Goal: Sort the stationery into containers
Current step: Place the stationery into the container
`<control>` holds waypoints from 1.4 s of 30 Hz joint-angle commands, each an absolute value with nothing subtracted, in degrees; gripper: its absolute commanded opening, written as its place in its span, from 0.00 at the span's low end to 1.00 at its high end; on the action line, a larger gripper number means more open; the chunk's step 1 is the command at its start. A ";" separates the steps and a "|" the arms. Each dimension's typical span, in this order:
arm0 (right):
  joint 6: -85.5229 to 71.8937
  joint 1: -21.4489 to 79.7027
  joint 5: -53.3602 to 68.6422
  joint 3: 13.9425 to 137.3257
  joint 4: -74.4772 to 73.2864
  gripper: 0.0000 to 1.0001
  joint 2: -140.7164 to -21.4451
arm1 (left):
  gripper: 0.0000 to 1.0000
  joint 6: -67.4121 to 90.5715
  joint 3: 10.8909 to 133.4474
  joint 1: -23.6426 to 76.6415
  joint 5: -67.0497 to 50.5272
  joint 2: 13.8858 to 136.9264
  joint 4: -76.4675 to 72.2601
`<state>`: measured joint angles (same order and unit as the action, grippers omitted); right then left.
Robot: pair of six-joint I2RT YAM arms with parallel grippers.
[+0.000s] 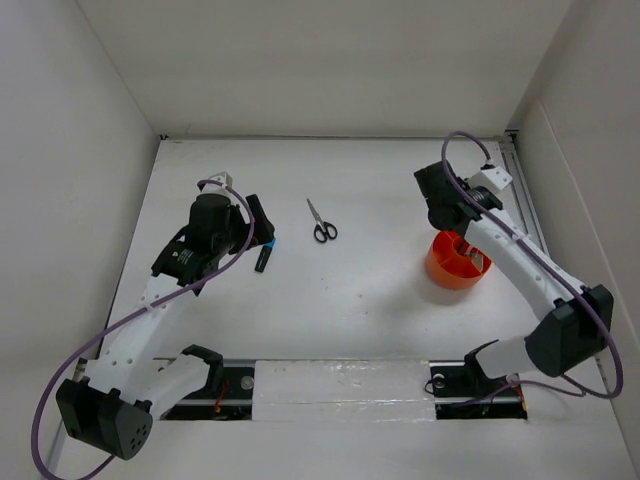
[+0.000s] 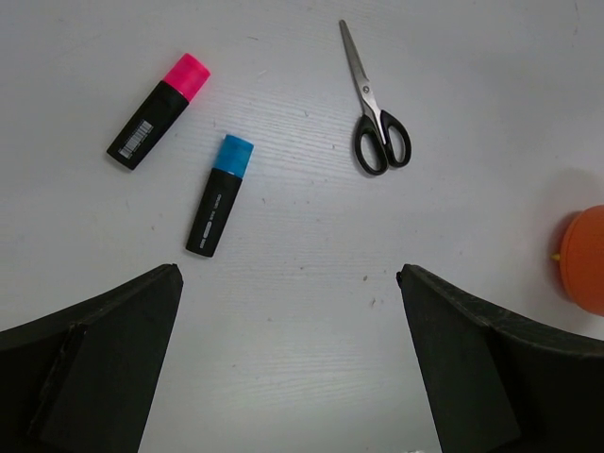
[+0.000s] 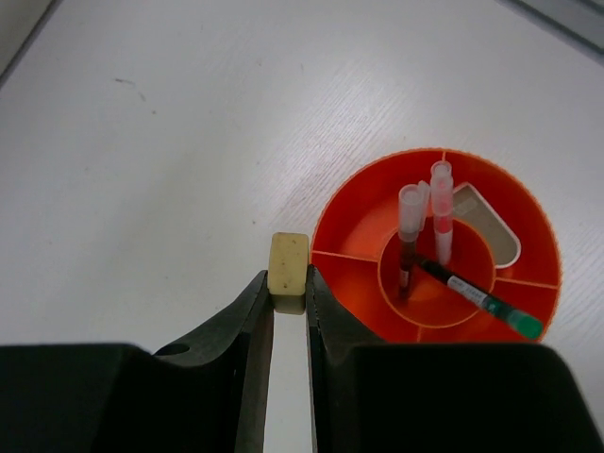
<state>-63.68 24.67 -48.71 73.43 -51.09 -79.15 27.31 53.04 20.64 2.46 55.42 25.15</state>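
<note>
My right gripper (image 3: 289,283) is shut on a small tan eraser (image 3: 289,264), held just left of the round orange cup (image 3: 344,203) and above the table. Standing in the cup's middle well are two clear-capped pens (image 3: 412,222) and a dark pen with a green end (image 3: 483,300); a pinkish-white piece (image 3: 486,225) lies in an outer section. In the top view the right gripper (image 1: 465,240) hangs over the cup (image 1: 445,272). My left gripper (image 2: 288,274) is open over bare table, short of a blue-black marker (image 2: 220,195), a pink-black marker (image 2: 159,111) and black-handled scissors (image 2: 375,106).
White walls close in the table on the left, back and right. The scissors (image 1: 321,221) lie mid-table between the two arms, and the blue marker (image 1: 265,255) lies beside the left gripper (image 1: 262,232). The cup's edge (image 2: 585,260) shows at the right of the left wrist view.
</note>
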 commanded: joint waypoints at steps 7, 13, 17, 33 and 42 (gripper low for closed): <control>-93.17 29.17 -58.62 93.42 -78.93 0.00 -99.39 | 0.99 26.89 53.09 20.83 1.50 54.93 24.70; -97.21 27.78 -56.95 91.76 -78.93 0.00 -99.49 | 0.99 26.89 53.09 20.83 1.49 54.93 24.70; -96.15 26.54 -56.95 92.55 -78.93 0.00 -98.97 | 0.99 26.89 53.09 20.83 0.44 54.93 24.17; -93.43 20.74 -55.55 85.61 -76.12 0.00 -96.94 | 0.99 26.37 53.09 20.83 -0.62 54.93 24.17; -94.57 20.21 -55.02 83.58 -76.64 0.00 -98.08 | 0.99 26.37 53.09 20.83 -1.14 54.40 24.17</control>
<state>-93.86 20.69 -54.52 84.23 -75.83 -99.02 27.11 53.04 20.64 -0.43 55.42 25.15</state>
